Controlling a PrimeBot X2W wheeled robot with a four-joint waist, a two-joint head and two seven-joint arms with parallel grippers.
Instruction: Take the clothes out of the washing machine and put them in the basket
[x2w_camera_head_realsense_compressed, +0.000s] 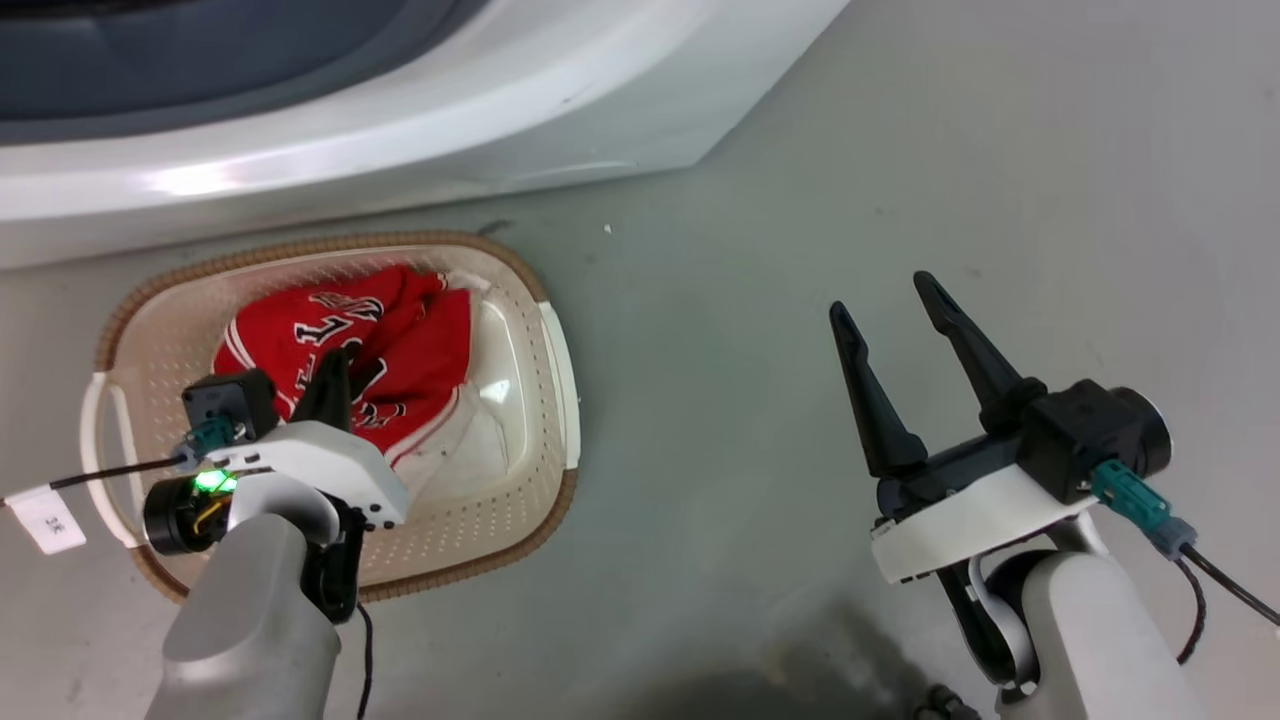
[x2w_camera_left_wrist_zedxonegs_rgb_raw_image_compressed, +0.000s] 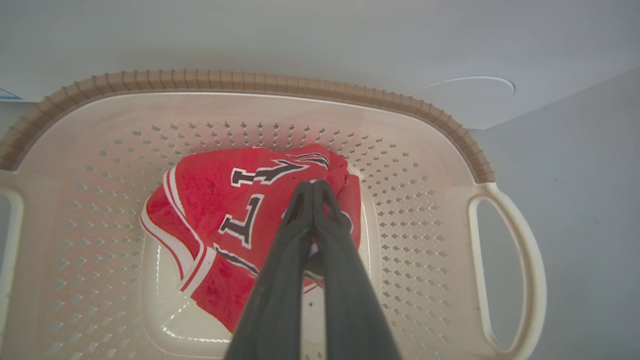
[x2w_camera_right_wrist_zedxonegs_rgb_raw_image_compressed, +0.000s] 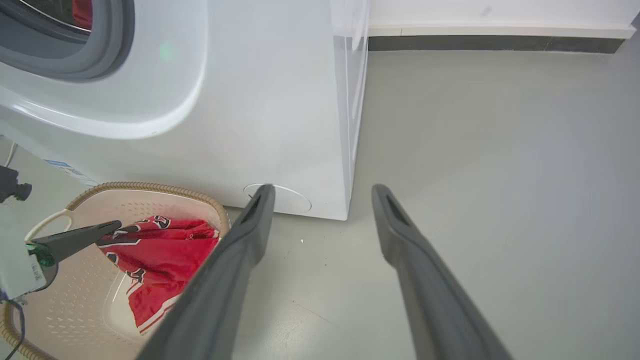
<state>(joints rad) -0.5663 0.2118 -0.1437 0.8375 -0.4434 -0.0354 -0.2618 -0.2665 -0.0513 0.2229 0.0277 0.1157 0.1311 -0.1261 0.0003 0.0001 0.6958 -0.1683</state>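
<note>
head: steep down | left wrist: close above basket (x2w_camera_left_wrist_zedxonegs_rgb_raw_image_compressed: 225, 80) | right wrist: low, basket shared

1. Head view: the top edge cuts off the washing machine (x2w_camera_head_realsense_compressed: 400, 150) through its door opening.
2. Right wrist view: the opening is cropped at the corner. We see a sliver of red cloth (x2w_camera_right_wrist_zedxonegs_rgb_raw_image_compressed: 82, 11) inside, too little to identify.
3. The left gripper (x2w_camera_left_wrist_zedxonegs_rgb_raw_image_compressed: 315, 186) covers part of the red jersey (x2w_camera_left_wrist_zedxonegs_rgb_raw_image_compressed: 210, 200). We can't tell if it's pinching cloth.
4. Left wrist view: the bottom edge cuts off the near wall of the basket (x2w_camera_left_wrist_zedxonegs_rgb_raw_image_compressed: 280, 82).
5. The print on the cable tag (x2w_camera_head_realsense_compressed: 48, 520) is unreadable.
</note>
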